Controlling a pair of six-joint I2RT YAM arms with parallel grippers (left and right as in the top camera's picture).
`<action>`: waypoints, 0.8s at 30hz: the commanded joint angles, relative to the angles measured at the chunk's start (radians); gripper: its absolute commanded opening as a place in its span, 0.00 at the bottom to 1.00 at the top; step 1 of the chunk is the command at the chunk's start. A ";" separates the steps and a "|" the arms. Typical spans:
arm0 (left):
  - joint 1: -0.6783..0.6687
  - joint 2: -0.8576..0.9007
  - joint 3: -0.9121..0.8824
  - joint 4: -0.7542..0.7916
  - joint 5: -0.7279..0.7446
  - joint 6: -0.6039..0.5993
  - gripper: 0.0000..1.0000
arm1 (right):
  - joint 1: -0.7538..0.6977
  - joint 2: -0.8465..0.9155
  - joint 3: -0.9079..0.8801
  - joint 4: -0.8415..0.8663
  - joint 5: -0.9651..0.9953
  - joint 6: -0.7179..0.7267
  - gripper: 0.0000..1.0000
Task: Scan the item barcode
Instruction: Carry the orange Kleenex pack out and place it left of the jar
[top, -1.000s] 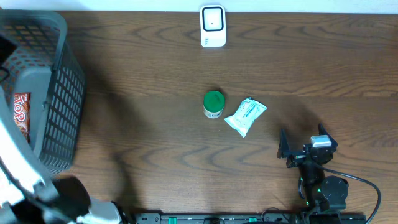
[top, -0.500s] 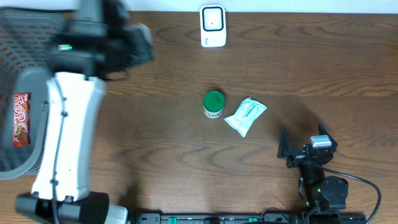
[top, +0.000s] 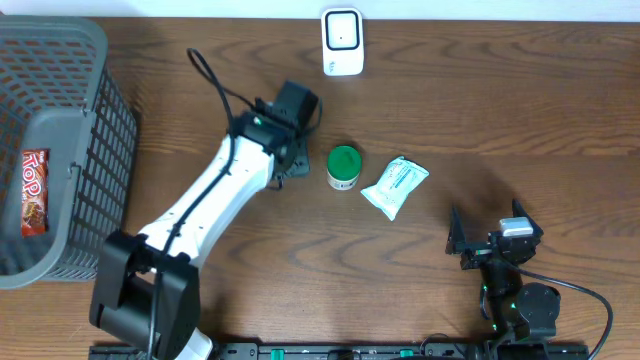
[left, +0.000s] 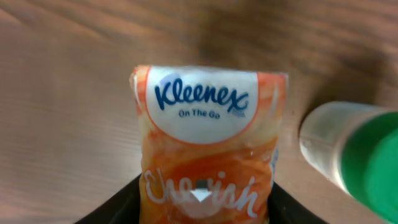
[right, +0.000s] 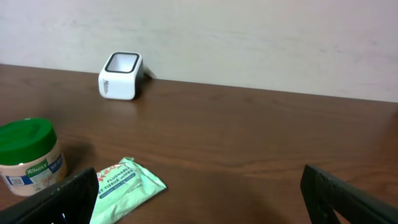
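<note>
Orange plastic Kleenex tissue pack (left: 208, 143) is clamped in L claw (left: 205, 208), long axis pointing out of jaws, well short of white box-shaped barcode scanner (top: 342, 42), slightly to its left. R claw (right: 199, 177) gapes empty, farther from scanner.

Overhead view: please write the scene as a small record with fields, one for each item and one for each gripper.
left gripper: closed on the Kleenex pack, just left of the jar
right gripper: open, empty, at the near right
green-lidded jar: upright, in the middle
wipes packet: lying flat, right of the jar
scanner: far edge, apart from the items
basket: left end, holds a snack pack
</note>
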 joint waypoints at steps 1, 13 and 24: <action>-0.011 -0.005 -0.105 0.080 0.023 -0.119 0.52 | 0.001 -0.005 -0.001 -0.004 0.001 -0.008 0.99; -0.037 -0.005 -0.259 0.317 0.133 -0.195 0.66 | 0.001 -0.005 -0.001 -0.004 0.001 -0.008 0.99; 0.063 -0.202 0.027 0.145 0.154 0.021 0.86 | 0.001 -0.005 -0.001 -0.004 0.001 -0.008 0.99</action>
